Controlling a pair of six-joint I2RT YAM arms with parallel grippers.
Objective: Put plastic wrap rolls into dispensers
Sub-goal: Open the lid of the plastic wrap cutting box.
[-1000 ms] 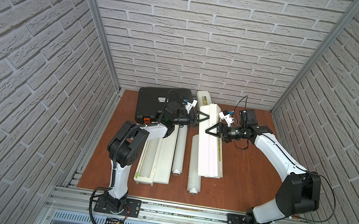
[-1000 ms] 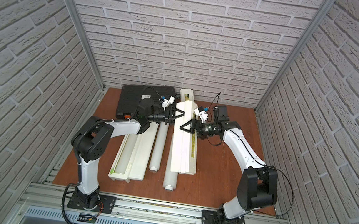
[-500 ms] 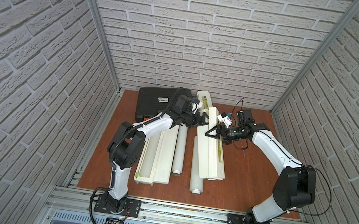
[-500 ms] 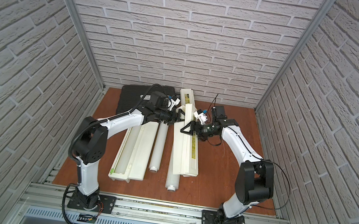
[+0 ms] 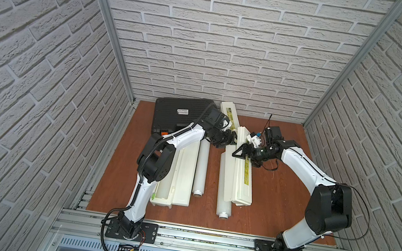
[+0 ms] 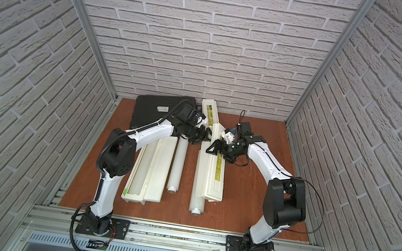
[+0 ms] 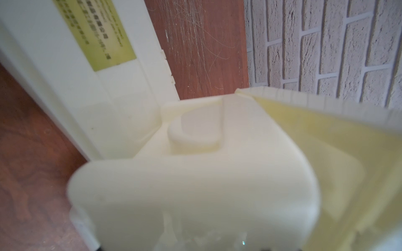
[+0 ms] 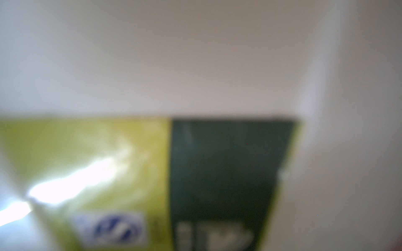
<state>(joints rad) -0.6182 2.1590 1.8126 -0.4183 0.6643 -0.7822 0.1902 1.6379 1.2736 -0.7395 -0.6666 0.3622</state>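
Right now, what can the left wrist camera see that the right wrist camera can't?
Only the left wrist view shows the brick wall, the brown table and a round socket at the end of a cream dispenser. Only the right wrist view shows a dark green panel and a blue-and-white logo, very close and blurry. Both show cream plastic and a yellow-green label; whether it is the same label, I cannot tell.

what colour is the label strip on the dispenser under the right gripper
Yellow-green. The label strip shows best in a top view.
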